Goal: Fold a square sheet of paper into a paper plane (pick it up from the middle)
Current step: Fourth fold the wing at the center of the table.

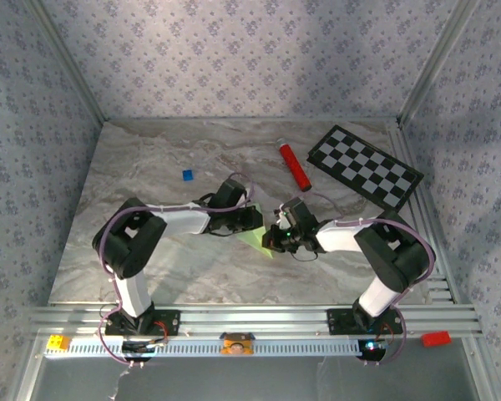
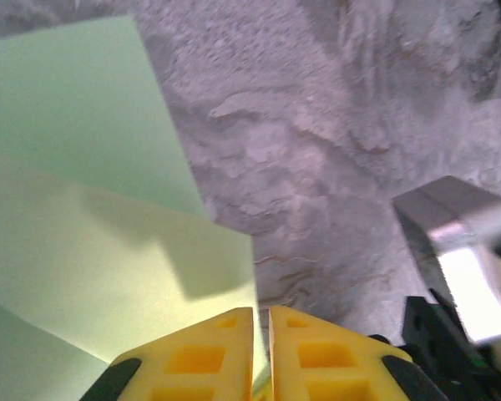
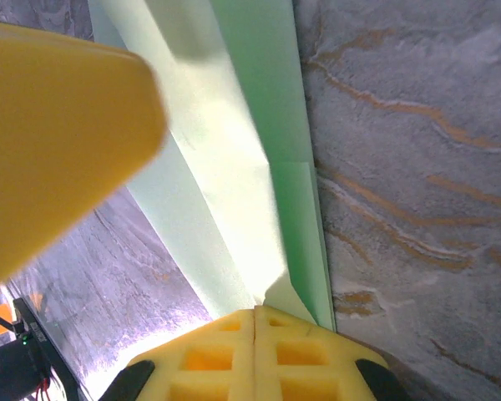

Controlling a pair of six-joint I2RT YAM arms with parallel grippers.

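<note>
The pale green square sheet of paper (image 1: 255,240) is folded into overlapping layers and held between both arms at mid-table. My left gripper (image 1: 257,220) comes in from the left. In the left wrist view its yellow fingertips (image 2: 261,311) stand a hair apart, with the paper's (image 2: 83,251) right edge running down between them. My right gripper (image 1: 275,240) meets it from the right. In the right wrist view its jaws (image 3: 255,311) are pressed together on the paper (image 3: 250,167), which fans out from them. One left finger (image 3: 58,125) looms blurred at the upper left there.
A red tube (image 1: 294,164) and a black-and-white checkerboard (image 1: 365,165) lie at the back right. A tiny blue square (image 1: 187,175) sits at the back left. Part of the right arm (image 2: 459,251) shows close on the right of the left wrist view. Patterned walls enclose the marble table (image 1: 150,267).
</note>
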